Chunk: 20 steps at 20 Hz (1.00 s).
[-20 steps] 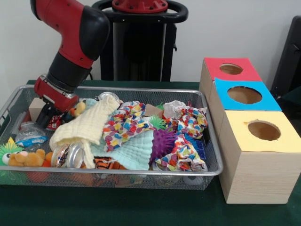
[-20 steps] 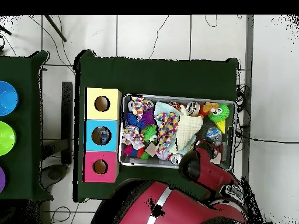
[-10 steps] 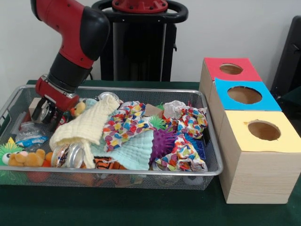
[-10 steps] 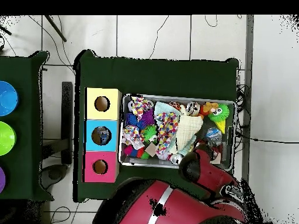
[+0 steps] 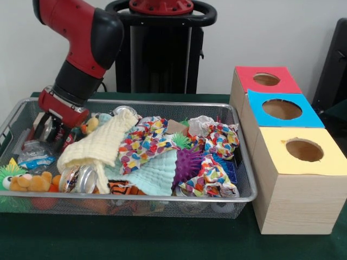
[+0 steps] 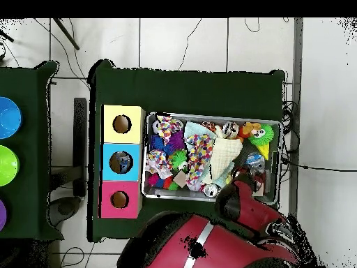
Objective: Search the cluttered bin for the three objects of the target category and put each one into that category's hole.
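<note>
A clear bottle with a blue label (image 5: 33,157) is lying at the bin's (image 5: 162,199) end farthest from the boxes. Just behind it the end effector (image 5: 50,130) is gripping something silvery and shiny, whether bottle or can I cannot tell. Judging by this, a pick is underway; next comes opening the gripper low in the bin. Cloths (image 5: 103,142), spiky balls (image 5: 187,162) and cans (image 5: 81,179) are crowding the bin on the table (image 5: 162,238).

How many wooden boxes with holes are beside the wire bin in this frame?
3, in a row beside the bin: the red-topped box farthest from the front camera, the blue-topped box in the middle, the yellow-topped box nearest. None looks hidden.
</note>
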Each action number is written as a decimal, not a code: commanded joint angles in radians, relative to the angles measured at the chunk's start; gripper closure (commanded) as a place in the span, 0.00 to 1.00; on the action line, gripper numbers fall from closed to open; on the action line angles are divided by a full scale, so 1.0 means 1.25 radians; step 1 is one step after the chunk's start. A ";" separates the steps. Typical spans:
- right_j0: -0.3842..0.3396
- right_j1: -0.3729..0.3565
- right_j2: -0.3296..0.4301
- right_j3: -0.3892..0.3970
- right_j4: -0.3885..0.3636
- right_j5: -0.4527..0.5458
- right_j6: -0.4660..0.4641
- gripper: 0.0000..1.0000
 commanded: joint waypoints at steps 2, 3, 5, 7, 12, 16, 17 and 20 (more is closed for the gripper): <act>0.017 0.170 0.033 -0.080 -0.084 -0.318 0.063 0.00; 0.024 0.191 0.021 -0.092 -0.076 -0.361 0.045 0.00; 0.030 0.213 0.008 -0.108 -0.071 -0.398 0.025 0.00; 0.028 0.221 0.004 -0.127 -0.087 -0.392 0.018 0.00; 0.039 0.240 -0.015 -0.160 -0.101 -0.416 0.004 0.00; 0.057 0.254 -0.036 -0.176 -0.085 -0.419 -0.005 0.00; 0.059 0.256 -0.038 -0.181 -0.084 -0.417 -0.003 0.00; 0.066 0.259 -0.045 -0.194 -0.083 -0.407 0.007 0.00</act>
